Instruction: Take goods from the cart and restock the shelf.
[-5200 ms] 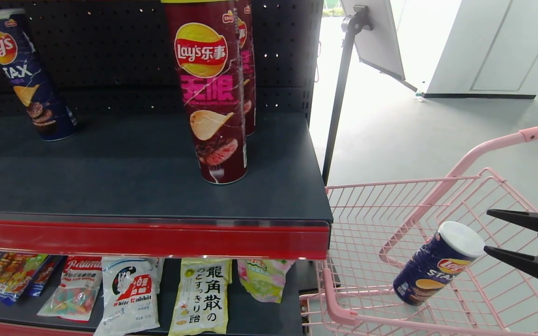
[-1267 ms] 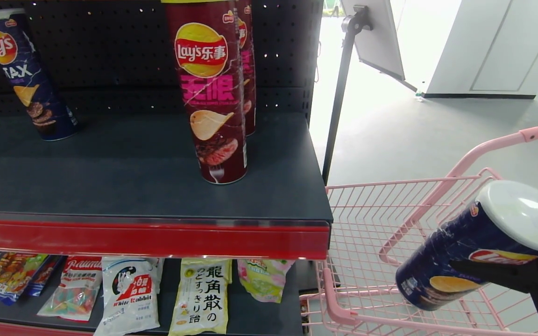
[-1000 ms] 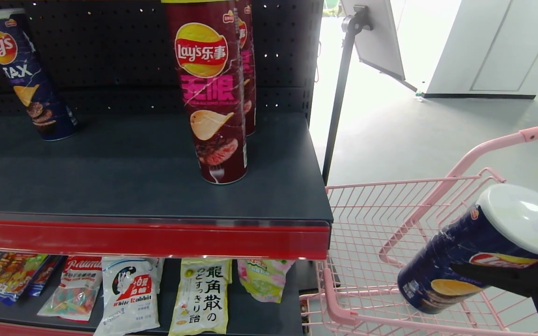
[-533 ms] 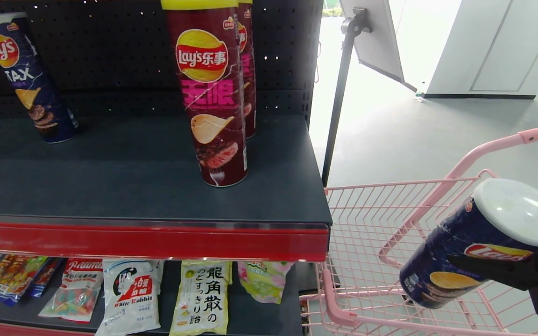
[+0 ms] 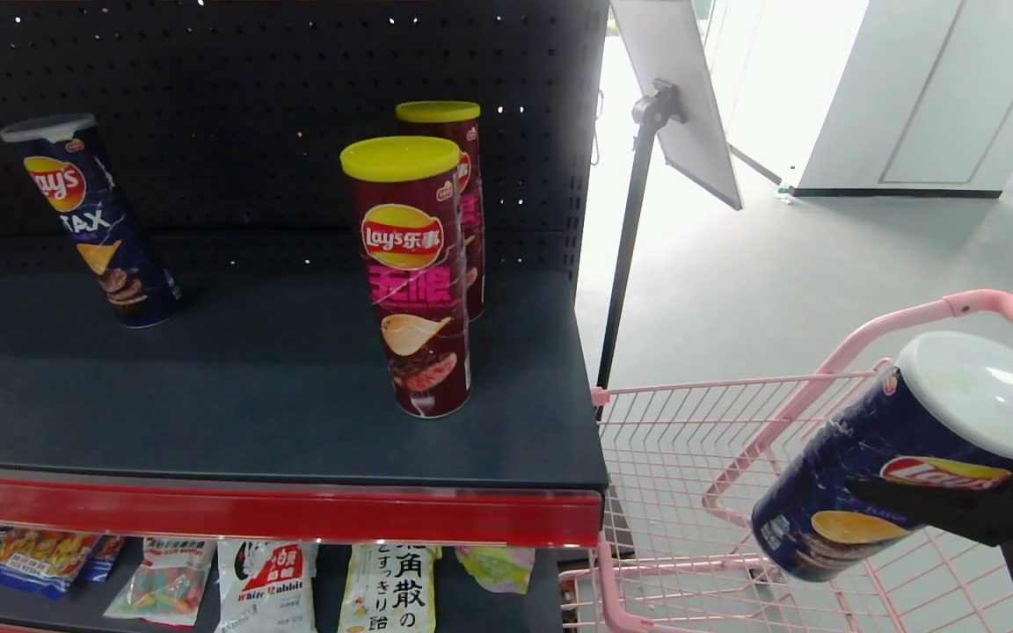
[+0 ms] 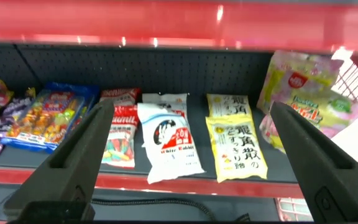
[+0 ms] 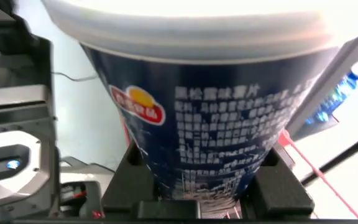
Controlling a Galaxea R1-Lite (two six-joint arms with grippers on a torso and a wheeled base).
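Navy can sits tilted, lid up, in the right gripper, jaws clamped on its body, over the pink cart. Left gripper is spread wide, facing the snack bags on the lower shelf. Two maroon cans and a second navy can stand on the upper shelf.

Shelf: lone can left, front can centre, rear can behind; cart right.

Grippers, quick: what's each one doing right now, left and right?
Left gripper: open, jaws spread wide, holding nothing.
Right gripper: closed on the blue chip can.
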